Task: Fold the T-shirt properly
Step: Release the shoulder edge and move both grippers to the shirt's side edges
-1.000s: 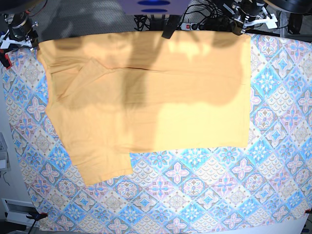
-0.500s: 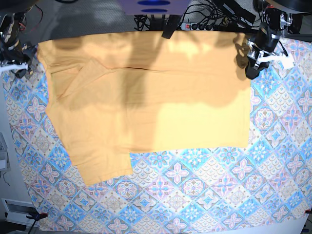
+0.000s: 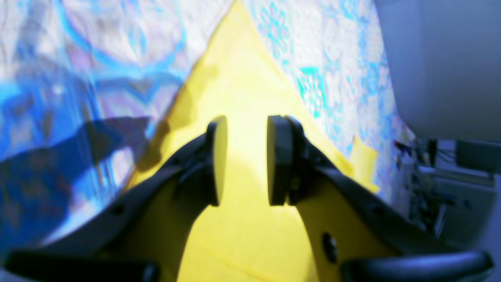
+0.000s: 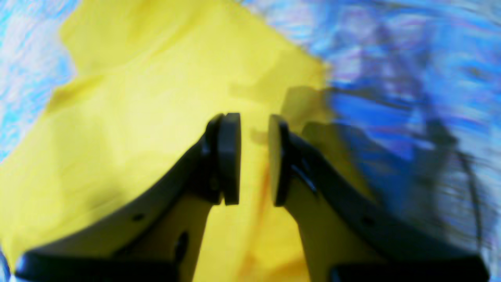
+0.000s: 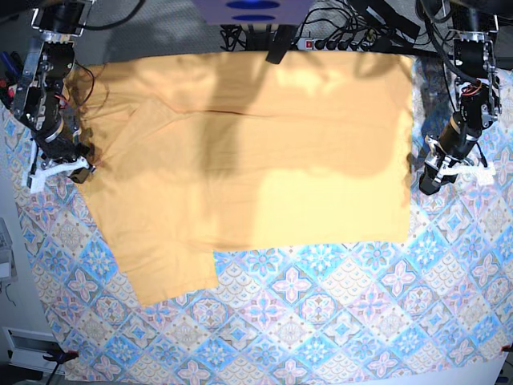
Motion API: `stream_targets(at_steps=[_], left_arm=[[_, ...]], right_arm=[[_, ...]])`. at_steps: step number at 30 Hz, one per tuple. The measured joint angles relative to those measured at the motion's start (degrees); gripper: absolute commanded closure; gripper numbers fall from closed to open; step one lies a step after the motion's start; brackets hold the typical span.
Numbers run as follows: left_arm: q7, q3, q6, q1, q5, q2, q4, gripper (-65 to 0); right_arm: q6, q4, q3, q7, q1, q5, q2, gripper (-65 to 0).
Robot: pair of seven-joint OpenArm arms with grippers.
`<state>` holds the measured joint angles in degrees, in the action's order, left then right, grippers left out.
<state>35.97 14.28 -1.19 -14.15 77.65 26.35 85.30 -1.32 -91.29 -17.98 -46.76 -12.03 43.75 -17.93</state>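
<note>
The T-shirt (image 5: 248, 152) lies flat across the far half of the patterned tablecloth (image 5: 337, 313). The left gripper (image 5: 427, 178) and right gripper (image 5: 70, 160) flank its side edges, fingers parted and empty. Thin, limp cloth: pinch hem edges firmly, or it sags and slips.

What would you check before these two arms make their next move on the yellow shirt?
1. T-shirt lies flat on the tablecloth: ok, far side and its sleeve folded over.
2. Left gripper at the shirt's side edge: ok.
3. Right gripper at the opposite edge: ok.
4. Left jaws parted with nothing between them: ok.
5. Right jaws parted and empty: ok.
6. Fingertips touching cloth: no.
</note>
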Motion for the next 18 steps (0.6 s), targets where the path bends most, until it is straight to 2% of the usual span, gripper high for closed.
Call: stream_targets(at_steps=[5, 10, 14, 18], left_arm=[[4.0, -0.2, 0.2, 10.3, -6.0, -1.0, -8.9, -18.0], [11.6, -0.3, 0.5, 20.5, -14.3, -1.9, -17.9, -18.1], [11.4, -1.4, 0.8, 27.0, -20.7, -3.2, -24.2, -18.1], [11.8, -3.1, 0.7, 30.5, -24.2, -5.1, -29.7, -18.1]], right_arm=[[0.3, 1.8, 2.3, 0.0, 2.7, -0.1, -0.2, -11.8], [0.1, 2.0, 3.4, 0.0, 4.0, 0.0, 0.2, -11.8], [0.3, 2.0, 3.3, 0.0, 3.7, -0.1, 0.2, -11.8], [0.2, 2.0, 3.3, 0.2, 3.6, -0.1, 0.2, -11.8]])
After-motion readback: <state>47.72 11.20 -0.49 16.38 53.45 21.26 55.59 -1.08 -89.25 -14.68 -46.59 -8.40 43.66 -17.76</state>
